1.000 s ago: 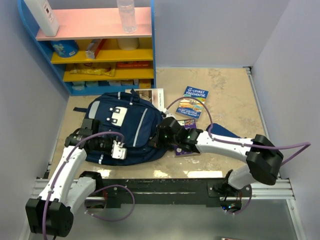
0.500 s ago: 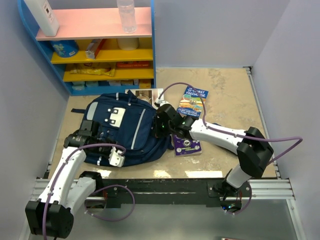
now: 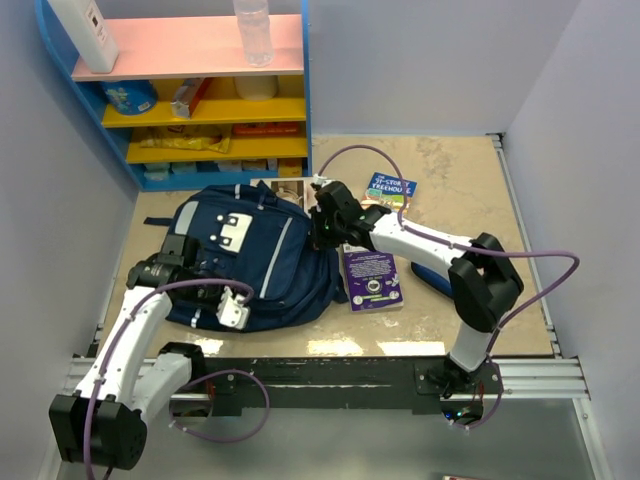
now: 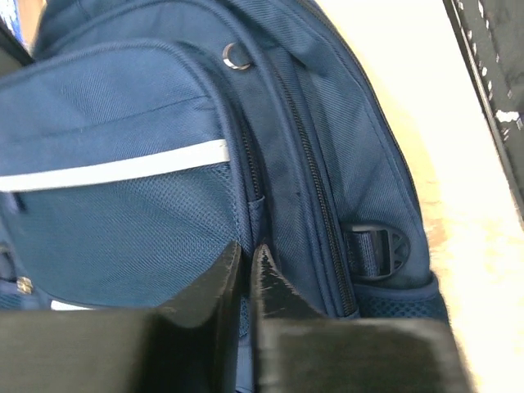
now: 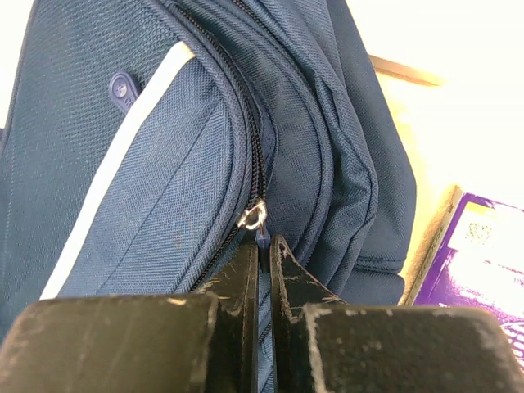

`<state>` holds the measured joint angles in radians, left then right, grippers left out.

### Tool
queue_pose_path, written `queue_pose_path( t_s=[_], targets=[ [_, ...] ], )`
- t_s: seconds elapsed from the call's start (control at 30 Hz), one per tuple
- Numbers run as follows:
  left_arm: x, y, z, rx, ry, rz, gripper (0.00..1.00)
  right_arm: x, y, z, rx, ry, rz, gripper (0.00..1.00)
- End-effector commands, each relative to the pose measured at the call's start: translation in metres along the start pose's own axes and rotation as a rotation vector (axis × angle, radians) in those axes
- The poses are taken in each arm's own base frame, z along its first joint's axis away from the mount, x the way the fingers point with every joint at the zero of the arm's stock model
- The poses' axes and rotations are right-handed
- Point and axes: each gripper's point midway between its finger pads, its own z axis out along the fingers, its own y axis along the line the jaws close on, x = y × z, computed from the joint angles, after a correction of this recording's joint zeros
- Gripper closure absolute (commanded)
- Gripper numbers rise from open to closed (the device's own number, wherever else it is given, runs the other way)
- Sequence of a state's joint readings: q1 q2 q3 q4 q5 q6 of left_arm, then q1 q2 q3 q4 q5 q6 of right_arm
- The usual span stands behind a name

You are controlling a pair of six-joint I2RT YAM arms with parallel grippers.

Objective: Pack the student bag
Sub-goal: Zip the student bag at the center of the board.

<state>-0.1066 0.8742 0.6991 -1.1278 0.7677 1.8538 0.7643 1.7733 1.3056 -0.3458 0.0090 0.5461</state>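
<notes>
The student bag (image 3: 262,262), navy with grey stripes, lies flat on the table's left half. My left gripper (image 3: 232,312) sits at the bag's near left side, and in the left wrist view the left gripper (image 4: 246,250) is shut on a fold of the student bag (image 4: 123,164) beside a mesh pocket. My right gripper (image 3: 322,234) is at the bag's far right edge. The right wrist view shows the right gripper (image 5: 264,242) shut on the blue zipper pull (image 5: 262,237), just below its metal ring (image 5: 254,216).
A purple book (image 3: 372,280) lies just right of the bag, under my right arm. A blue storybook (image 3: 392,188) and a white book (image 3: 300,186) lie behind it. A blue shelf unit (image 3: 190,100) stands at the back left. The black base rail (image 3: 320,378) runs along the near edge.
My right gripper has travelled away from the arms along the bag's right edge with the zipper pull in it, uncovering the purple book. The left arm has barely moved.
</notes>
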Motion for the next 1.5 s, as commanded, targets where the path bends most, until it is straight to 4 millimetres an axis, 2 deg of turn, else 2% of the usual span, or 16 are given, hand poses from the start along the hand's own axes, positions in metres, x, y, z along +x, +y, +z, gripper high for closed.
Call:
queue_pose_path(
  t_s=[0.0, 0.13, 0.17, 0.27, 0.4, 0.43, 0.47, 0.5, 0.53, 0.6, 0.67, 0.73, 0.87, 1.1, 1.3, 1.47],
  targets=[
    [-0.003, -0.007, -0.015, 0.052, 0.045, -0.261, 0.78, -0.059, -0.029, -0.022, 0.049, -0.242, 0.048, 1.00],
    [-0.016, 0.040, -0.033, -0.096, -0.016, -0.425, 0.60, -0.046, -0.014, -0.023, -0.044, -0.235, 0.056, 1.00],
    [-0.025, 0.050, -0.034, -0.114, -0.071, -0.457, 0.23, -0.042, -0.010, -0.023, -0.055, -0.225, 0.053, 1.00],
    [-0.048, 0.089, -0.044, -0.171, -0.203, -0.575, 0.01, -0.027, -0.004, -0.019, -0.092, -0.194, 0.046, 1.00],
    [-0.077, 0.116, -0.042, -0.147, -0.374, -0.702, 0.00, -0.009, 0.010, -0.015, -0.164, -0.144, 0.043, 1.00],
    [-0.080, 0.112, -0.033, -0.118, -0.393, -0.839, 0.00, -0.009, 0.014, -0.016, -0.181, -0.151, 0.045, 1.00],
    [-0.083, 0.131, -0.024, -0.186, -0.368, -0.762, 0.00, 0.000, 0.018, -0.015, -0.192, -0.136, 0.046, 1.00],
    [-0.085, 0.134, -0.017, -0.215, -0.354, -0.770, 0.00, 0.001, 0.022, -0.016, -0.203, -0.136, 0.048, 1.00],
    [-0.084, 0.126, -0.002, -0.213, -0.338, -0.815, 0.00, 0.007, 0.031, -0.016, -0.220, -0.129, 0.039, 1.00],
    [-0.074, 0.133, 0.014, -0.255, -0.276, -0.875, 0.00, 0.016, 0.039, -0.015, -0.226, -0.114, 0.041, 1.00],
    [-0.041, 0.134, 0.027, -0.334, -0.148, -0.999, 0.00, 0.031, 0.052, -0.015, -0.238, -0.092, 0.034, 1.00],
    [-0.036, 0.135, 0.035, -0.357, -0.089, -0.980, 0.00, 0.036, 0.066, -0.018, -0.257, -0.106, 0.045, 1.00],
    [-0.044, 0.122, 0.050, -0.371, 0.078, -0.884, 0.00, 0.053, 0.074, -0.025, -0.265, -0.096, 0.097, 1.00],
    [-0.030, 0.094, 0.044, -0.417, 0.169, -0.862, 0.00, 0.066, 0.086, -0.035, -0.303, -0.087, 0.127, 1.00],
    [-0.047, 0.091, 0.026, -0.420, 0.094, -0.763, 0.00, 0.072, 0.084, -0.033, -0.318, -0.067, 0.141, 1.00],
    [-0.051, 0.067, 0.031, -0.338, 0.059, -0.666, 0.00, 0.069, 0.082, -0.032, -0.340, -0.069, 0.170, 1.00]
  ],
)
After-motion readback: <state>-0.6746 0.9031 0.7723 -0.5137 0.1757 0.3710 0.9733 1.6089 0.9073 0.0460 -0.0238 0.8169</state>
